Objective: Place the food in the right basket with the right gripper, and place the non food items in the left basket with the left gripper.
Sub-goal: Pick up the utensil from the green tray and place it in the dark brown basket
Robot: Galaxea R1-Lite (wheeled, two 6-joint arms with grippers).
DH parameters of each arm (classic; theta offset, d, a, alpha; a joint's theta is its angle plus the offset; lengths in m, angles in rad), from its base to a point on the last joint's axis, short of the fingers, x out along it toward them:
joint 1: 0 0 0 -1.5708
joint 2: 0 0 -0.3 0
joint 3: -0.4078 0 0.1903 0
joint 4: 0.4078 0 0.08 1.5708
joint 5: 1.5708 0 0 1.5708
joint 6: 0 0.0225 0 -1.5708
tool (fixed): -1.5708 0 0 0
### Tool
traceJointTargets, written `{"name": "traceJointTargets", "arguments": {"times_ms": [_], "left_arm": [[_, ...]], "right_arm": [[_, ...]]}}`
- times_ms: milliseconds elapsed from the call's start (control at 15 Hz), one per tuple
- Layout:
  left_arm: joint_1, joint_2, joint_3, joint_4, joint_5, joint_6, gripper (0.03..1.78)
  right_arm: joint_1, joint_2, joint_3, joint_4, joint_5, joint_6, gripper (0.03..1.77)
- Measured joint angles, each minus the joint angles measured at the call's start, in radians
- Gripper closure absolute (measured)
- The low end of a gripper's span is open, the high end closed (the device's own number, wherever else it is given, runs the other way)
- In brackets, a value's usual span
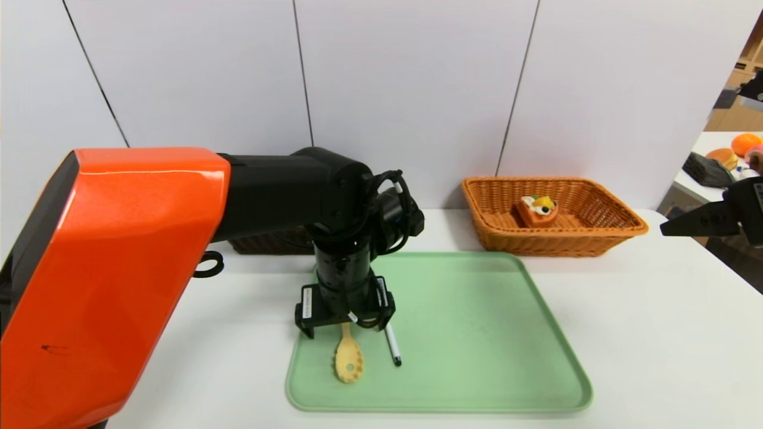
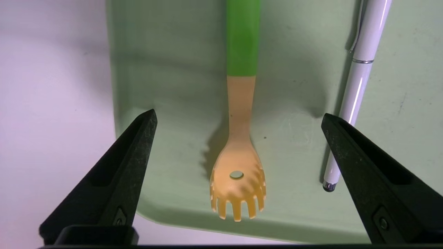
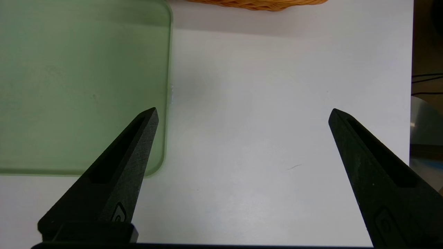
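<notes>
The yellow pasta spoon (image 1: pixel 349 358) (image 2: pixel 238 148) with its green handle lies on the green tray (image 1: pixel 477 333), with the white pen (image 1: pixel 393 347) (image 2: pixel 358 86) beside it. My left gripper (image 1: pixel 346 325) (image 2: pixel 238 114) hangs open just above the spoon's neck, a finger on each side, touching nothing. The food (image 1: pixel 538 210), a waffle wedge, sits inside the right basket (image 1: pixel 626 225). The left basket (image 1: pixel 268 243) is mostly hidden behind my left arm. My right gripper (image 1: pixel 685 226) (image 3: pixel 242 112) is open and empty over the bare table, right of the tray.
The tray's right edge (image 3: pixel 166 86) and a bit of the orange basket (image 3: pixel 259 3) show in the right wrist view. Past the table's right edge stands a side table with an orange (image 1: pixel 745 143) and a bun (image 1: pixel 722 157).
</notes>
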Motion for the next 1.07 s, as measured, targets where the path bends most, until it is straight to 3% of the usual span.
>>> {"name": "traceJointTargets", "arguments": {"times_ms": [1067], "left_arm": [[0.014,0.01,0.008,0.001,-0.001,0.0,0.12]], "right_arm": [[-0.009,0.027,-0.042,-0.018,0.0,-0.012,0.1]]}}
